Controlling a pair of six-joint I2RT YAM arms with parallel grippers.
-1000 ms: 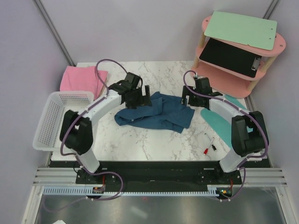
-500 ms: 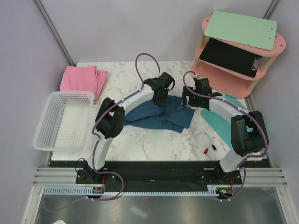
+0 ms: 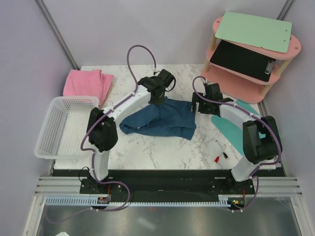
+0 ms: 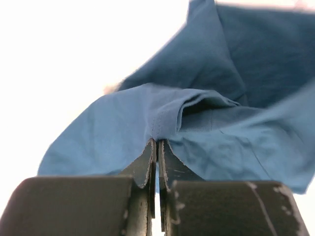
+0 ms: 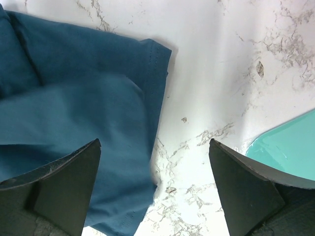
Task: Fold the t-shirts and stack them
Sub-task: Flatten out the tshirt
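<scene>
The dark teal-blue t-shirt (image 3: 157, 120) lies crumpled in the middle of the marble table. My left gripper (image 3: 158, 98) is at its far edge, shut on a raised fold of the blue cloth (image 4: 197, 64), which is pinched between the fingertips of that gripper (image 4: 157, 141). My right gripper (image 3: 201, 107) hovers open over the shirt's right edge. In the right wrist view a hemmed edge of the shirt (image 5: 74, 98) lies under the left finger, with bare marble under the rest of the gripper (image 5: 155, 141). The pink t-shirt (image 3: 87, 83) lies folded at the far left corner.
A white basket (image 3: 54, 125) hangs at the table's left edge. A turquoise mat (image 3: 231, 129) lies by the right arm, and its corner (image 5: 290, 147) shows in the right wrist view. Pens (image 3: 221, 155) lie near right. A pink shelf (image 3: 252, 93) with clipboards stands far right.
My left arm turned at the shirt's far edge and its jaws closed on the cloth. The shirt's right edge shifted left and the cloth bunched a little. The right arm stayed put.
</scene>
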